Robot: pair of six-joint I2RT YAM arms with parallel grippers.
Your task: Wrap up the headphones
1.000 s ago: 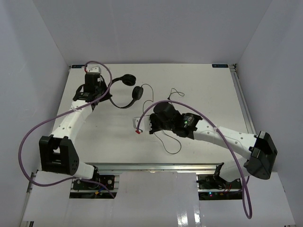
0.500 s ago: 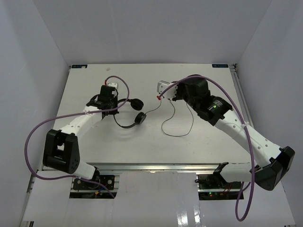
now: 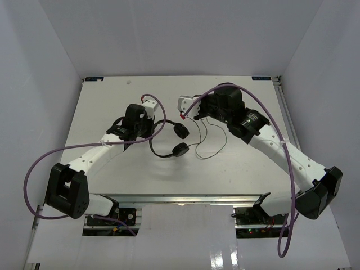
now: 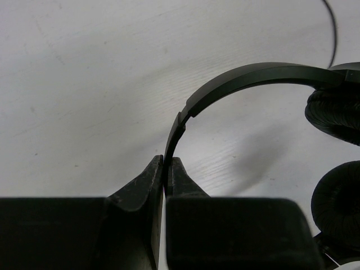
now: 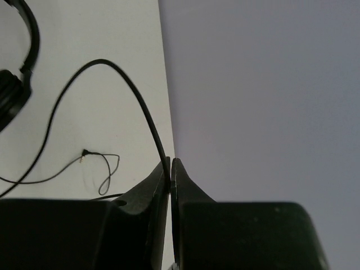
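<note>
Now the left gripper (image 4: 167, 163) is pinching the headphones (image 4: 254, 75) by their band; the right gripper (image 5: 170, 163) is seemingly clamping the cord (image 5: 136, 95).

Worktop (image 3: 101, 112): white, matte, rectangular. The left wrist view shows faint scuffs and specks.

Back wall (image 3: 180, 39), left wall (image 3: 34, 112) and right wall (image 3: 329, 84): plain pale grey, closing the worktop in on three sides.

Metal rail (image 3: 185, 198) runs along the near edge, and a side rail (image 3: 284, 107) along the right edge.

Glossy white panel (image 3: 185, 236) in front shows light reflections. Lighting is even and shadows are soft.
</note>
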